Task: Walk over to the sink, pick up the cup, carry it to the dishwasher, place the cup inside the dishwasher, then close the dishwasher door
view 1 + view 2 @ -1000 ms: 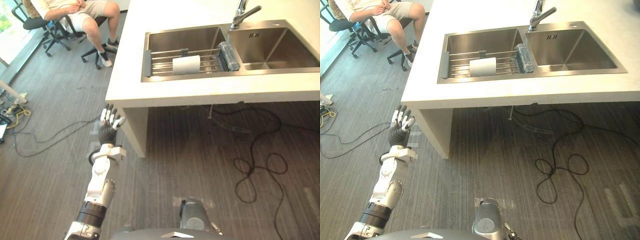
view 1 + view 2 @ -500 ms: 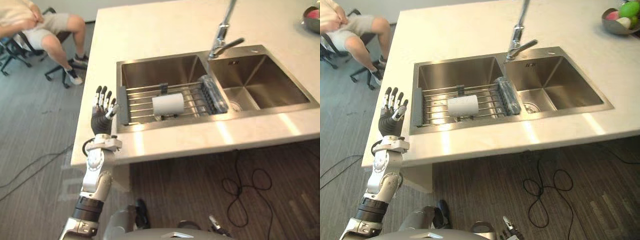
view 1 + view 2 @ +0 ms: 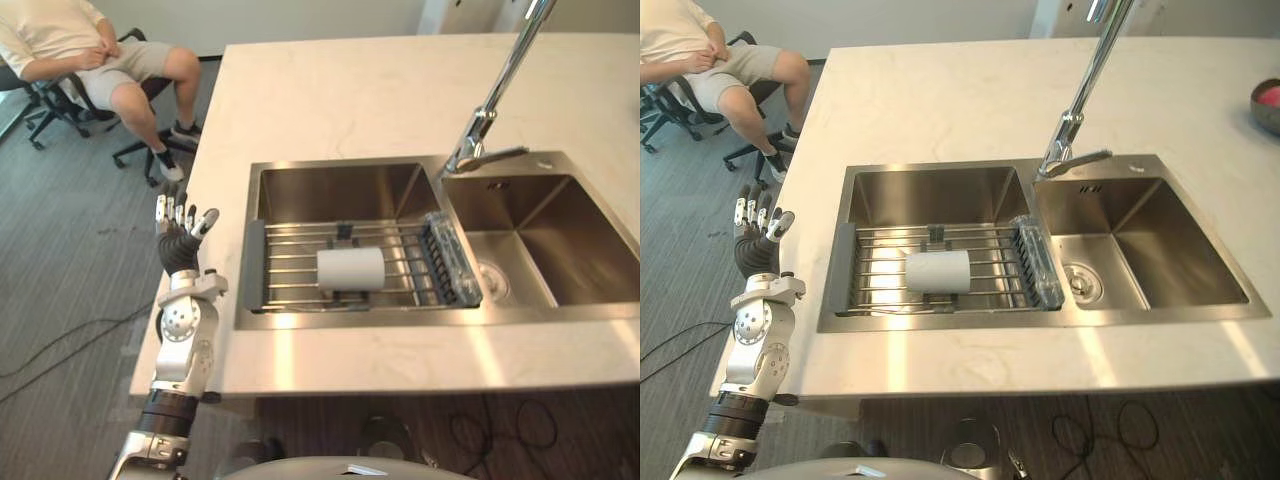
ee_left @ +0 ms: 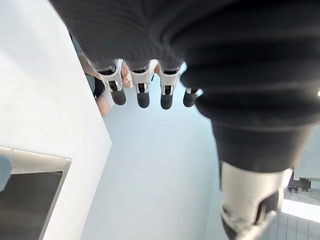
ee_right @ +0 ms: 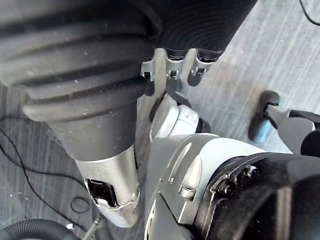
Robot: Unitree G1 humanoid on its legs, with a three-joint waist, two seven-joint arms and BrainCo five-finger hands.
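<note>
One cup (image 3: 351,269), white, lay on its side on the rack (image 3: 290,262) over the left basin of the sink (image 3: 330,192). One left hand (image 3: 178,240), fingers straight and spread, empty, pointed forward, about level, beside the tabletop (image 3: 330,100) edge, well apart from the cup. One right hand (image 5: 172,62), fingers spread, empty, hung low near the robot's body.
</note>
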